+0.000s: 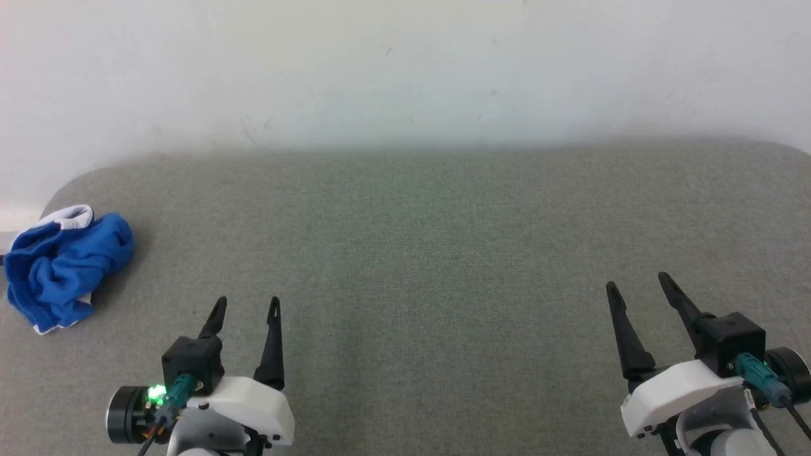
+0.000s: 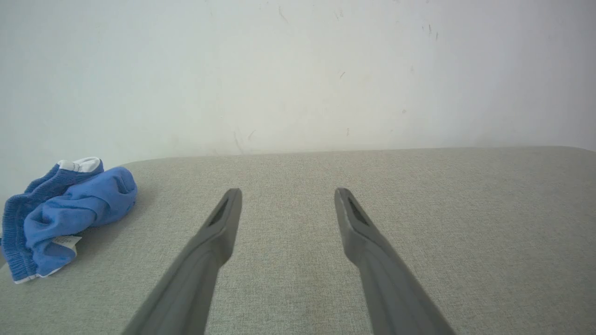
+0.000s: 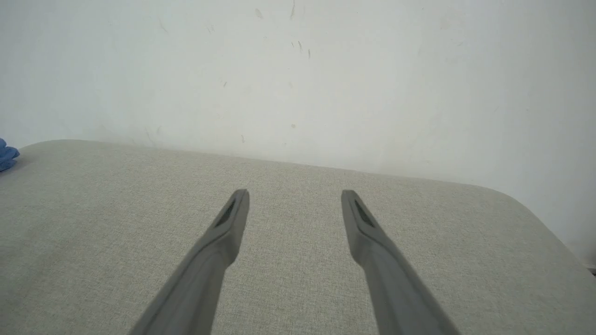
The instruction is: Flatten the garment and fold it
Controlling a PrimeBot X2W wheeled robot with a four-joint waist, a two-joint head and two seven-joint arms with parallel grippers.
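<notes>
The garment [image 1: 66, 269] is a crumpled heap of bright blue fabric with white trim, lying at the far left edge of the grey cloth-covered table [image 1: 443, 253]. My left gripper [image 1: 247, 303] stands open at the lower left, to the right of the heap and apart from it, holding nothing. At the lower right my right gripper [image 1: 637, 282] is open too, far from the heap. In the left wrist view the garment [image 2: 70, 214] lies left of the open left gripper [image 2: 286, 190]. In the right wrist view a blue scrap of the garment [image 3: 7, 156] shows at the left edge, and the right gripper [image 3: 294, 191] is open.
A pale wall [image 1: 405, 63] rises straight behind the table's far edge. The table's corners are rounded; the right one [image 3: 535, 209] curves off well beyond my right gripper. Bare grey cloth stretches between the two grippers.
</notes>
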